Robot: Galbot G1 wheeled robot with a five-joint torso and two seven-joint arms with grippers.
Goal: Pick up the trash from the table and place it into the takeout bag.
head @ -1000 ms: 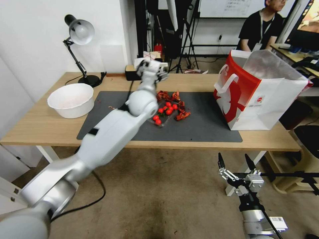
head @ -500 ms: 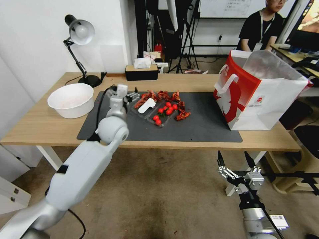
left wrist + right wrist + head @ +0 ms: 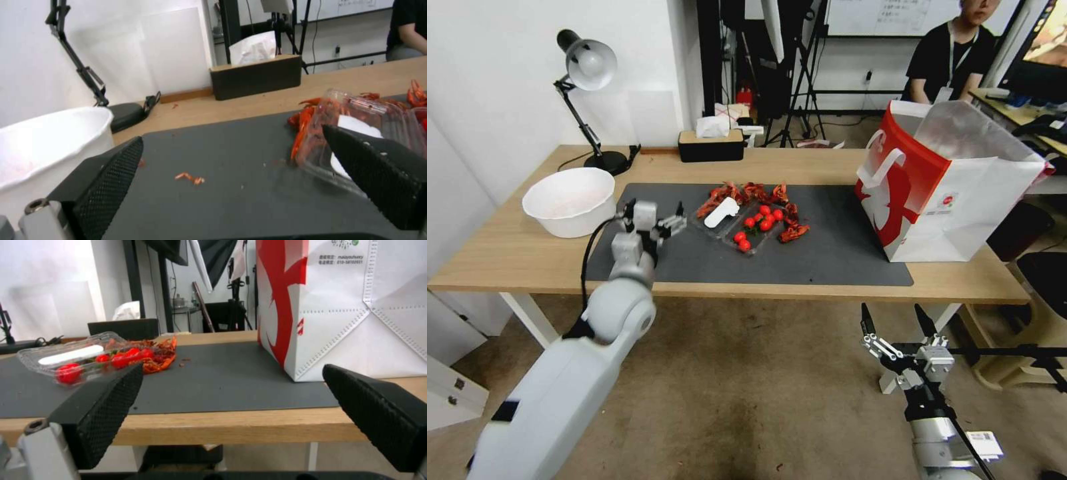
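1. The left gripper (image 3: 650, 223) hovered over the left end of the dark grey mat (image 3: 827, 257) on the table (image 3: 507, 257), jaws spread and empty.
2. The clear tray of cherry tomatoes (image 3: 747, 230) lay just beside it toward the centre, ringed by red scraps, possibly crayfish shells (image 3: 792, 230).
3. The takeout bag (image 3: 954, 193) stood upright at the mat's right end, well apart from that gripper.
4. The right gripper (image 3: 897, 320) hung in front of the table's front edge, fingers wide, holding nothing.
5. The large white bowl (image 3: 569, 200) sat near the left gripper.
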